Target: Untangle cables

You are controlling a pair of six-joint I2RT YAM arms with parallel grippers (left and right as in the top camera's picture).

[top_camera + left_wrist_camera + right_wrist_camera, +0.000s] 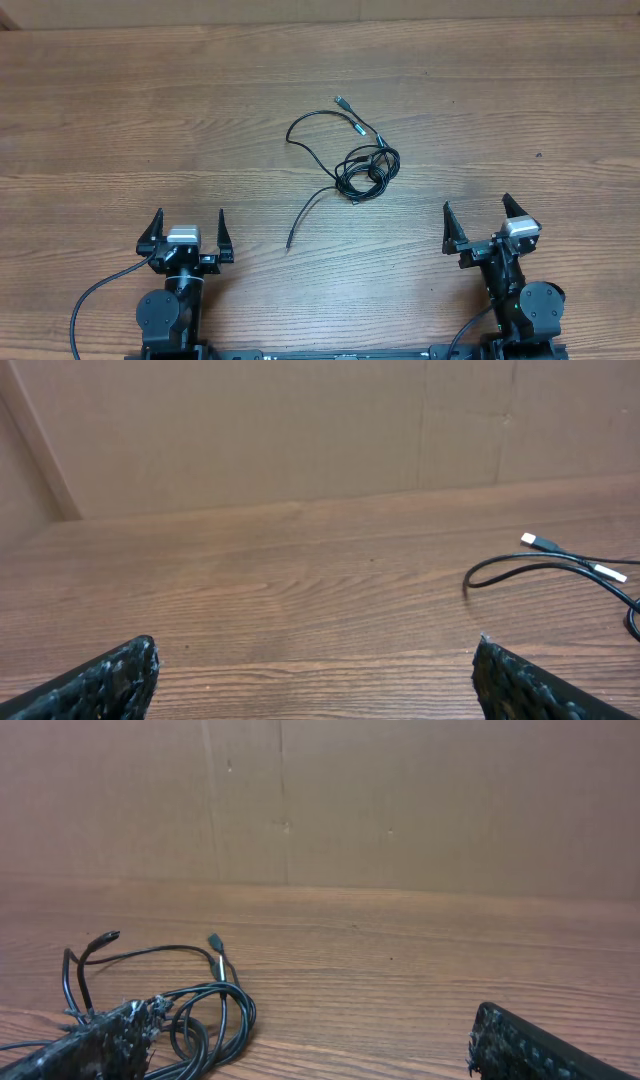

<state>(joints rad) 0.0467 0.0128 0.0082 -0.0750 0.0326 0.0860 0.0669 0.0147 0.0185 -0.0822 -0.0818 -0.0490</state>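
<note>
The cables (372,172) lie as a knotted black coil on the wooden table, right of centre. One loop runs up-left to two pale plug tips (341,101), and a loose tail (302,215) trails down-left. My left gripper (190,218) stands open near the front edge, well left of the tail, with nothing between its fingers. My right gripper (476,205) is open too, right of the coil and apart from it. The left wrist view has a cable arc (520,559) and plug far right. In the right wrist view the coil (250,1008) lies by the left finger.
A brown cardboard wall (400,800) stands behind the table's far edge. Thicker black wires (90,300) run from the arm bases at the front. Bare wood (150,120) stretches around the cables.
</note>
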